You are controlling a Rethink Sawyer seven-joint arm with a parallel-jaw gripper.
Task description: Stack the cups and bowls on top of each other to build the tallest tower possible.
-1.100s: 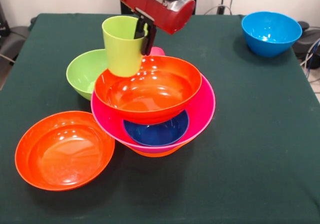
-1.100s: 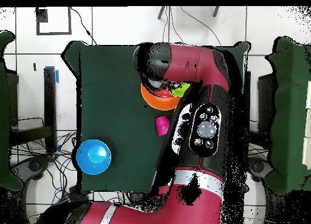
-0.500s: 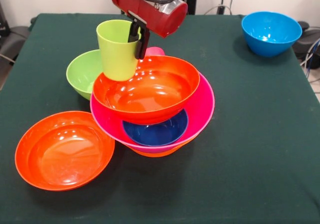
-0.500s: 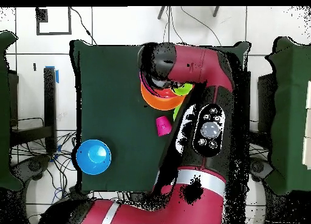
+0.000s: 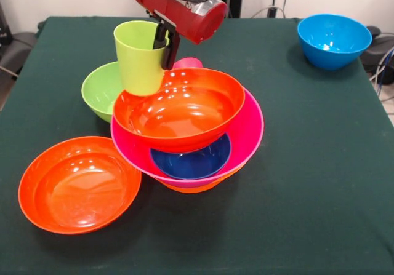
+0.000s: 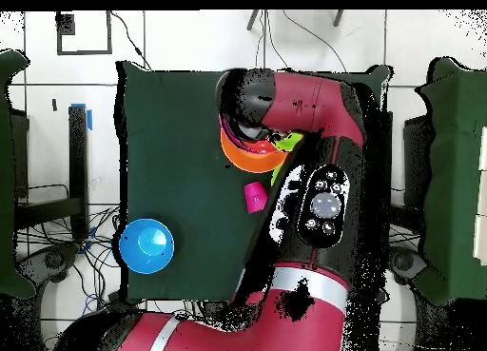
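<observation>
Lime green cup [image 5: 141,56] — clamped (rim) in gripper [image 5: 165,41].

arm [image 6: 314,176]: hides most of the tower from overhead | pink cup [image 5: 188,63]: only its rim shows behind the big orange bowl [image 5: 180,107] | bottom bowl [image 5: 191,187]: just an orange sliver under the pink bowl [image 5: 246,136]

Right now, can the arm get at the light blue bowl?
Probably not yet: the tool is shut on the lime green cup. The light blue bowl itself stands alone, nothing over it.
</observation>
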